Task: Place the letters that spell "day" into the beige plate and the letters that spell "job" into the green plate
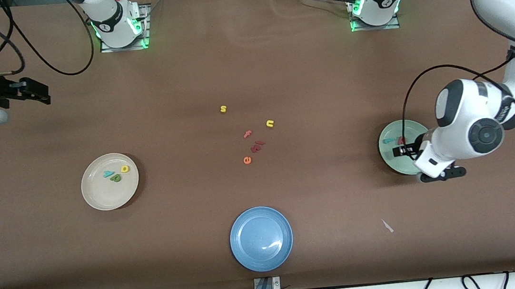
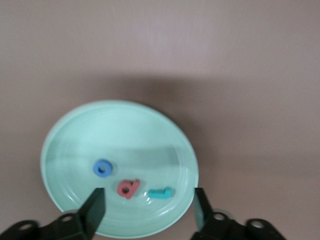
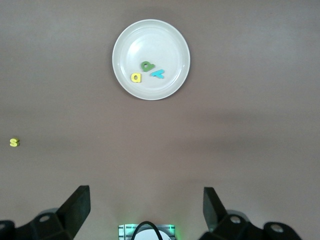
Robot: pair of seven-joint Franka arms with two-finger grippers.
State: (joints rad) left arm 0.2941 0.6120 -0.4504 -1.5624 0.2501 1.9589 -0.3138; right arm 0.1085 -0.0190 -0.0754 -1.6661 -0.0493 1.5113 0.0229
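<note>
The green plate [image 1: 393,158] lies at the left arm's end of the table. On the green plate [image 2: 115,130] rest a blue ring o [image 2: 102,168], a pink-red b [image 2: 128,188] and a teal j [image 2: 161,192]. My left gripper [image 2: 149,202] hovers open just over them with nothing between its fingers; it shows over the plate [image 1: 405,150]. The beige plate [image 1: 100,195] holds a yellow rounded letter [image 1: 124,168], a teal y [image 1: 108,174] and a dark green d [image 1: 116,178]. My right gripper [image 1: 39,93] waits open, high over the right arm's end, looking down on the beige plate [image 3: 160,42].
Loose letters lie mid-table: a yellow s [image 1: 223,109], a yellow u [image 1: 270,123], a pink f [image 1: 248,134], an orange e [image 1: 247,160] and dark red pieces [image 1: 257,145]. A blue plate [image 1: 263,254] sits nearest the front camera, a paper scrap [image 1: 387,225] beside it.
</note>
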